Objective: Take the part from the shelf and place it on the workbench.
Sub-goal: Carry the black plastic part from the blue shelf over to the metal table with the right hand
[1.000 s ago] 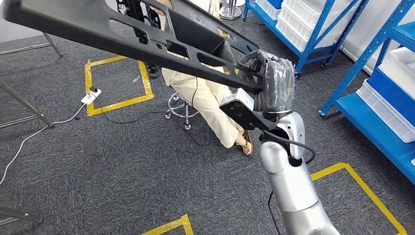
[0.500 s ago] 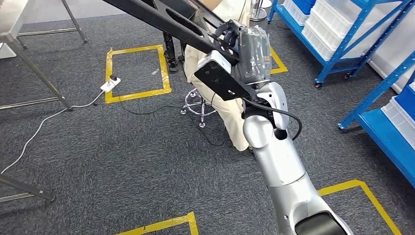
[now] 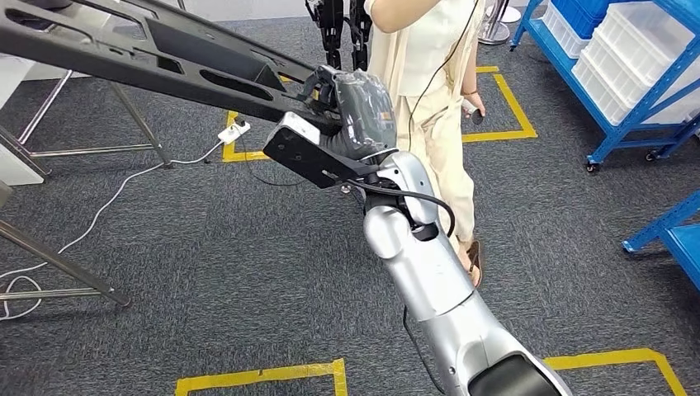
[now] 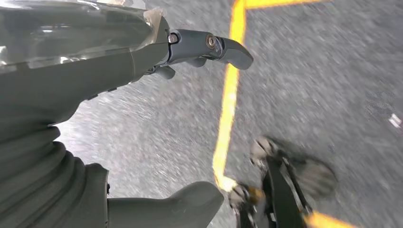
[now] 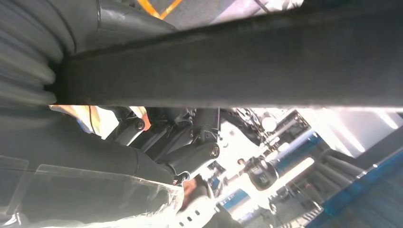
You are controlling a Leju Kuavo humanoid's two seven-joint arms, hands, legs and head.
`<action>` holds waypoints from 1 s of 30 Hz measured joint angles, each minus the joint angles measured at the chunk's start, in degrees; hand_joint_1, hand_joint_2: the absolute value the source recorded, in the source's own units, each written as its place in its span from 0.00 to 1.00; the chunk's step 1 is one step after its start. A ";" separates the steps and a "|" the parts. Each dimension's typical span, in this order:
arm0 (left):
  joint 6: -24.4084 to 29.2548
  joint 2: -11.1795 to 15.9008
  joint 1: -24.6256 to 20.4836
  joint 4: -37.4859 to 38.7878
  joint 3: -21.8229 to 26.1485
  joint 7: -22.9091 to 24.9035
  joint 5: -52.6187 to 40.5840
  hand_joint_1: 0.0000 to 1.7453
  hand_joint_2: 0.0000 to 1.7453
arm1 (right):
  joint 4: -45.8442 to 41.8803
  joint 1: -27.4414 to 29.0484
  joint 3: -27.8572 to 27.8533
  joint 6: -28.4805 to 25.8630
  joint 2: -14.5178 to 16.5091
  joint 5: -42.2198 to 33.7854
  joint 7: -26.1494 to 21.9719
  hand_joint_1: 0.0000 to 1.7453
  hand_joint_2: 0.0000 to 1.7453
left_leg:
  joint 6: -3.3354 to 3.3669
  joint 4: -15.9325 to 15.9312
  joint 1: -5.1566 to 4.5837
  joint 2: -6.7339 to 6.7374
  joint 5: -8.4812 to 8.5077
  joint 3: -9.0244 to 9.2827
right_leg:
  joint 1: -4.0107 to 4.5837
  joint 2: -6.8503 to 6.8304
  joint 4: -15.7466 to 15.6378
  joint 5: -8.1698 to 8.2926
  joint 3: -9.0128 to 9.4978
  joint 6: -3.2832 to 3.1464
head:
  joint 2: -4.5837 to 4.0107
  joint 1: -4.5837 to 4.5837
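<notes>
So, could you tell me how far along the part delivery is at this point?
Done: the long black part is off the blue shelf. In hand: the right hand grips it above the carpet; the left hand holds nothing. Left: setting it on the workbench.

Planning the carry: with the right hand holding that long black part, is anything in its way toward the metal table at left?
The right hand grips the black part. The part's far end already reaches over the metal table's legs; nothing visible blocks it. A person stands on its other side.
</notes>
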 joint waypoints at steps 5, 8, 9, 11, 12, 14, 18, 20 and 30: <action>0.19 0.19 -0.36 -0.03 0.07 1.62 0.12 0.00 1.00 | 0.41 -1.93 0.20 2.64 1.25 0.67 2.02 1.00 1.00 | -1.07 12.99 0.12 4.79 -6.72 -5.97 | -0.08 -2.66 -0.67 0.23 0.56 -2.05 | 0.00 -0.34; 0.33 0.21 -0.01 -0.04 0.09 2.06 0.03 0.00 1.00 | 2.69 -1.21 0.20 1.30 1.24 0.32 0.15 1.00 1.00 | -1.44 13.51 0.42 5.49 -5.87 -6.04 | 0.10 -4.27 -0.65 0.13 0.56 -2.07 | 0.00 -0.35; 0.32 0.22 0.04 -0.04 0.10 2.05 0.03 0.00 1.00 | 3.33 -1.10 0.20 1.12 1.24 0.28 -0.19 1.00 1.00 | -1.47 9.70 0.49 6.28 -4.16 -3.88 | 0.15 -4.69 -0.61 0.06 0.60 -1.96 | 0.00 -0.38; 0.29 0.23 -0.03 -0.05 0.10 2.05 0.03 0.00 1.00 | 4.20 -1.13 0.20 0.93 1.24 0.25 -0.48 1.00 1.00 | -1.19 2.69 0.41 8.28 -1.82 0.15 | 0.64 -5.41 -0.47 -0.23 0.68 -1.50 | 0.00 -0.36; 0.27 0.22 -0.09 -0.05 0.10 2.05 0.02 0.00 1.00 | 4.53 -1.21 0.20 0.80 1.24 0.22 -0.52 1.00 1.00 | -0.91 0.99 0.31 8.81 -1.41 1.09 | 0.93 -5.76 -0.41 -0.35 0.73 -1.24 | 0.00 -0.23; 0.23 0.22 -0.14 -0.05 0.09 2.05 0.01 0.00 1.00 | 5.15 -1.37 0.19 0.58 1.24 0.19 -0.56 1.00 1.00 | -0.22 0.41 0.03 8.13 -1.24 1.14 | 1.25 -6.59 -0.42 -0.50 0.89 -0.77 | 0.00 0.13; 0.29 0.28 -0.14 -0.07 0.10 1.90 0.01 0.00 1.00 | 6.04 -1.65 0.17 0.53 1.20 0.01 -0.81 1.00 1.00 | 1.24 -0.28 0.13 6.31 -0.55 1.31 | 0.86 -4.47 4.55 -3.27 -1.62 -0.28 | 0.00 0.33; 0.23 0.34 -0.21 -0.10 0.12 1.50 0.02 0.00 1.00 | 6.58 -1.67 0.08 0.51 1.00 -0.20 -1.13 1.00 1.00 | 1.58 -0.28 0.10 5.21 -0.48 1.22 | 0.51 -2.65 12.55 -6.31 -5.42 -0.66 | 0.00 0.51; -0.16 0.39 -0.12 -0.12 0.12 0.73 0.32 0.00 1.00 | 5.68 -2.75 0.07 1.77 0.65 0.39 -0.12 1.00 1.00 | -0.35 -0.31 0.34 0.22 -0.13 0.70 | -0.40 0.39 0.21 -0.05 -0.10 0.34 | 0.00 0.48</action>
